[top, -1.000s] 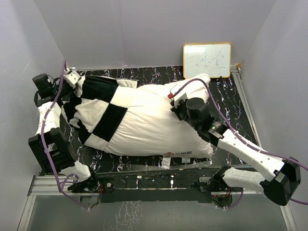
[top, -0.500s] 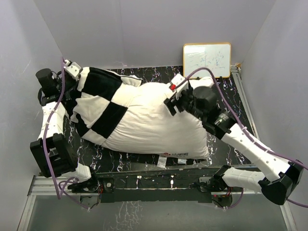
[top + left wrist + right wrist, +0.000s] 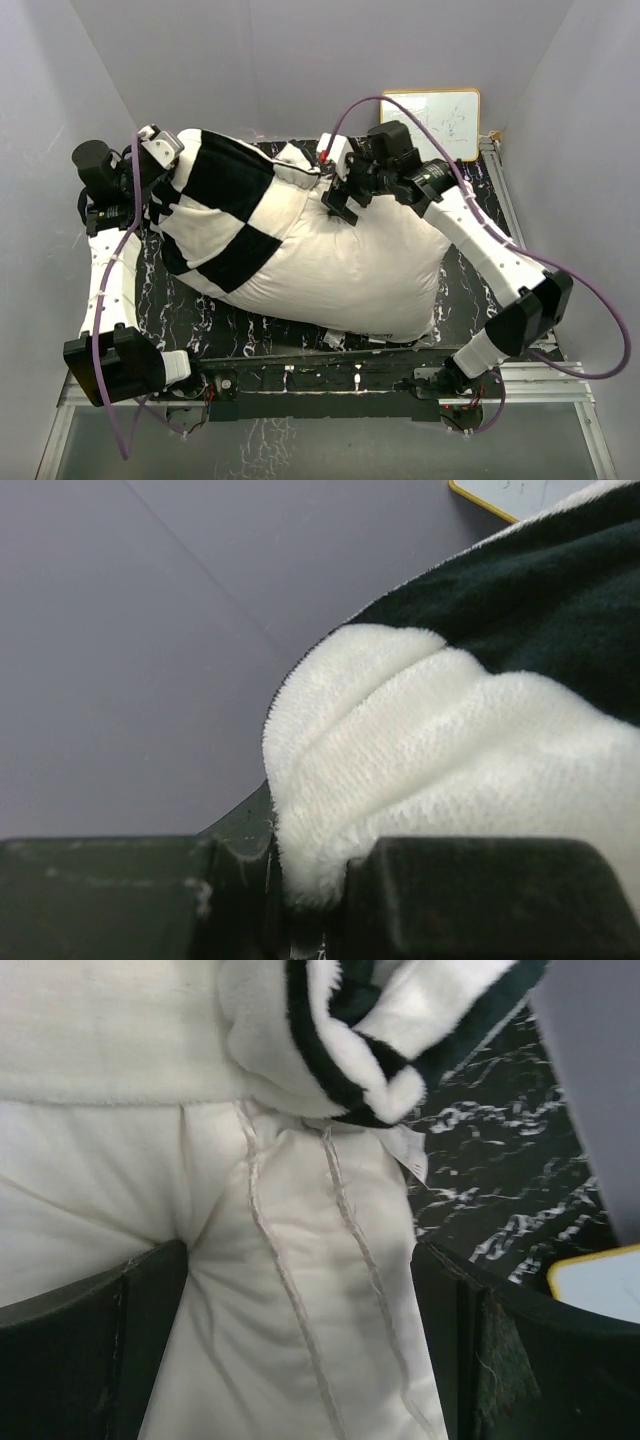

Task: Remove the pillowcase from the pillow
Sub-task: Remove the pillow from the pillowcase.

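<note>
The black-and-cream checkered pillowcase (image 3: 222,205) covers the left part of the plump white pillow (image 3: 360,265), which lies across the table. My left gripper (image 3: 160,150) is at the case's far left end, shut on a fold of cream plush (image 3: 400,740); its jaws (image 3: 310,900) pinch that fold. My right gripper (image 3: 335,195) hangs over the pillow's far edge beside the case's opening. It (image 3: 300,1360) stands wide open, with the pillow's seamed white cloth (image 3: 300,1290) bulging between its fingers. The case's rolled hem (image 3: 345,1055) lies just beyond.
A small whiteboard (image 3: 430,125) leans on the back wall at the right, and its corner (image 3: 600,1285) shows in the right wrist view. The black marbled tabletop (image 3: 470,215) shows around the pillow. Grey walls close in on the left, back and right.
My right gripper has opened, let go of the pillow and moved up and left to the pillow's far edge by the case opening. The left gripper keeps its hold, clearly higher.
</note>
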`<state>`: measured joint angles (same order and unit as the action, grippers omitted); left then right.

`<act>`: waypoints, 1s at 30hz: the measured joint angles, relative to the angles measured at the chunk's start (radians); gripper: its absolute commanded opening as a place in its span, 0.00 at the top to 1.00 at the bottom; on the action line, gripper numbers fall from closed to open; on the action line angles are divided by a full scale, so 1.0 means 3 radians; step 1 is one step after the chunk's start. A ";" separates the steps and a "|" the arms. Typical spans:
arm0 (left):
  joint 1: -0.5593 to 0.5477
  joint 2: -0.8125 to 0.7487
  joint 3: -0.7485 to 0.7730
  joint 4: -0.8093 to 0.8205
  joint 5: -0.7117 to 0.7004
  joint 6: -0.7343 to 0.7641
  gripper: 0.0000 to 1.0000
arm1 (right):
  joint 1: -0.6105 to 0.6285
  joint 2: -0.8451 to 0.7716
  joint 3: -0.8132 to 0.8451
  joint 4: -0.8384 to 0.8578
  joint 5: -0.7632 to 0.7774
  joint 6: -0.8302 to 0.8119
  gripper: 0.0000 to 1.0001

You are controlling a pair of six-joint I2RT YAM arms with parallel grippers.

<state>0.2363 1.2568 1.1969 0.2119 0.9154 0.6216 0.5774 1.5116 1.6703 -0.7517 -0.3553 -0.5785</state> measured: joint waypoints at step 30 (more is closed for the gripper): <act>-0.0113 0.0120 0.0136 0.0411 -0.0389 -0.0097 0.88 | 0.0231 -0.0579 -0.1186 0.1916 0.1801 0.0207 0.92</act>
<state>0.2024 1.2926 1.2377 0.3351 0.7986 0.5926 0.6468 1.3380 1.3144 -0.1768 0.1848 -0.5163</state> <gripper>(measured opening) 0.079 0.144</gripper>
